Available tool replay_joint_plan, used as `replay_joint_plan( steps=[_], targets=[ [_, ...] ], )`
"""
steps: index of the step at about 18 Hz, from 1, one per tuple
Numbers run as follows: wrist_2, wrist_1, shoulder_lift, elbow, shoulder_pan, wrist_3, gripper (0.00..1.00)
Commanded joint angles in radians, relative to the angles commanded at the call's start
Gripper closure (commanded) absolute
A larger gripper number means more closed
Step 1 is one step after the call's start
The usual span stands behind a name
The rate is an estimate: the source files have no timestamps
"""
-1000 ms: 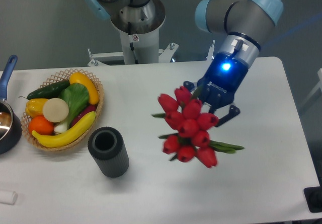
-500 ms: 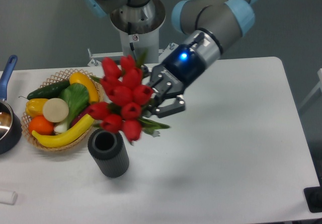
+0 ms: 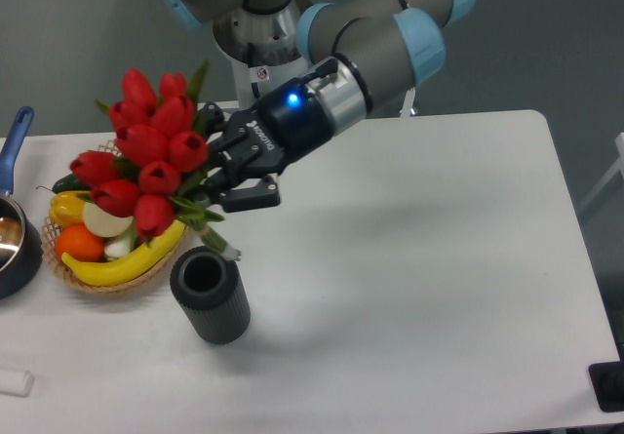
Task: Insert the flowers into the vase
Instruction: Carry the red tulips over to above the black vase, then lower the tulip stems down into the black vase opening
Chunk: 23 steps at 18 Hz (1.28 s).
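Gripper (image 3: 216,192): holding the flowers (image 3: 146,166) tight by the stems.
Stems: tilted, ends just above the vase (image 3: 210,294) mouth.
Vase: upright, left of the table's centre.

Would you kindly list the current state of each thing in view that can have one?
gripper: shut on the flowers, holding them by the stems.
flowers: lifted, buds tilted up to the left, stem ends just above the vase, not yet in.
vase: upright on the table, mouth open and empty.
wicker basket: on the table, full of fruit and vegetables.
pot: at the left edge, partly cut off.
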Motion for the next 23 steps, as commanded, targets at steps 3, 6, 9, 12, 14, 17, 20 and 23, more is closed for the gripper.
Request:
replay_joint_plan(
  steps=[3,6,9,12,14,17,20,23],
  targets=[
    [-0.008,0.000,-0.014,-0.008,-0.008,0.011,0.72],
    [-0.015,0.000,-0.017,-0.012,-0.011,0.015,0.72],
    [-0.017,0.000,-0.029,-0.017,-0.014,0.017,0.71],
    [-0.022,0.000,-0.038,-0.032,-0.014,0.015,0.71],
    [-0.023,0.000,-0.046,-0.041,-0.015,0.015,0.71],
    [-0.023,0.000,-0.054,-0.046,-0.014,0.015,0.71],
    [-0.022,-0.002,-0.075,-0.054,-0.012,0.017,0.71],
    [-0.018,-0.002,-0.106,-0.055,-0.012,0.017,0.71]
  ],
)
